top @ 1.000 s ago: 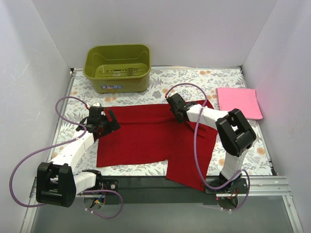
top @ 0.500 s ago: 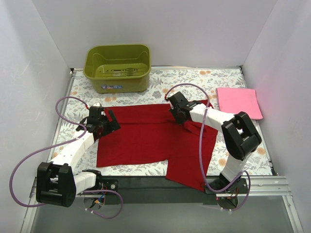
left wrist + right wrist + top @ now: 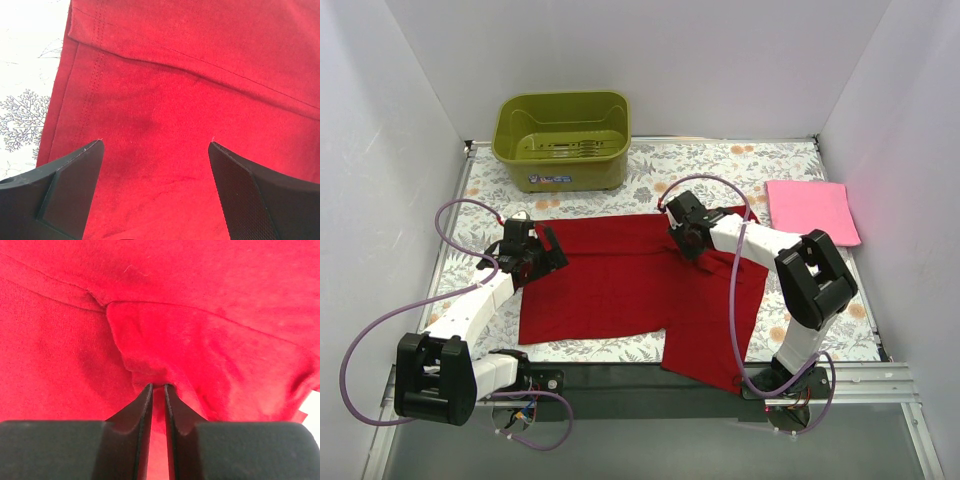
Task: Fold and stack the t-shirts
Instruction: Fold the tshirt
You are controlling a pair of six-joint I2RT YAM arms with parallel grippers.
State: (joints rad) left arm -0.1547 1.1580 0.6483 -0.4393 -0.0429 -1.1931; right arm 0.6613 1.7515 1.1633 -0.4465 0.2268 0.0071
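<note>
The deep red t-shirt [image 3: 630, 280] lies spread on the floral table, partly folded, one part hanging over the near edge. My right gripper [image 3: 692, 243] is shut on a pinched fold of the red t-shirt [image 3: 165, 340] near its upper right part. My left gripper [image 3: 546, 252] is open over the shirt's left edge; red cloth [image 3: 165, 115] lies between its fingers [image 3: 65, 185], nothing held. The light pink t-shirt [image 3: 811, 211] lies folded at the back right.
An olive-green tub [image 3: 563, 140] stands at the back left, nothing in it. White walls close in the table on three sides. A metal rail [image 3: 840, 380] runs along the near edge.
My right gripper has shifted a little with the pinched red cloth, and its arm has swung slightly right. The left arm has not moved.
</note>
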